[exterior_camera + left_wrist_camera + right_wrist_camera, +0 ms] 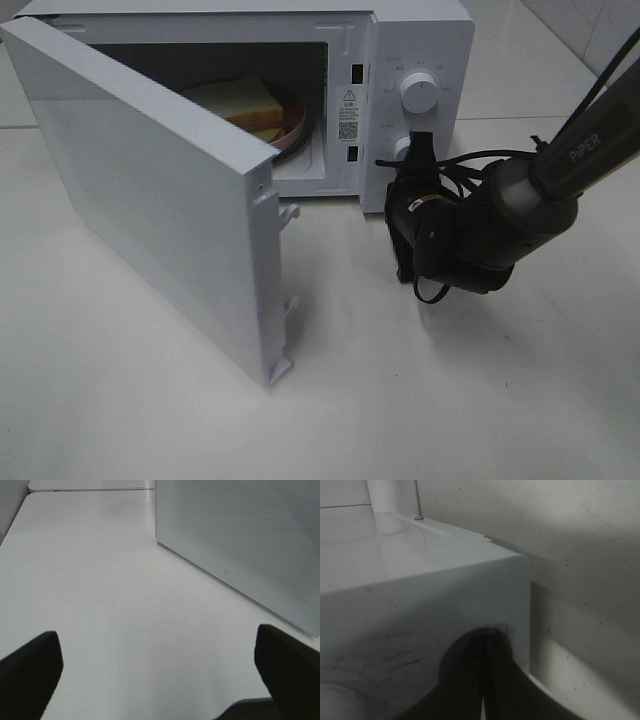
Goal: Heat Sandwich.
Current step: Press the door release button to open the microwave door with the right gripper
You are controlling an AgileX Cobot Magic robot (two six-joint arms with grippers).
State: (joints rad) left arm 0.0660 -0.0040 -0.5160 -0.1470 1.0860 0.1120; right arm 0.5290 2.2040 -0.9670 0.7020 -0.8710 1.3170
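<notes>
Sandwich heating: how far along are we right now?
Done: the sandwich sits on the plate inside the microwave. In hand: the shut right gripper is at the control panel. Remaining: the door stands open and needs closing; the open left gripper hovers beside it.

The sandwich [238,100] lies inside the microwave [432,40], behind its open door [150,200].

Soft, even light; dimmer at the right wrist.
The door [150,200] throws a faint shadow onto the table [450,400]; the right gripper [484,647] is a blurred black shape, the microwave [420,605] just ahead of it grey, perhaps underexposed.
</notes>
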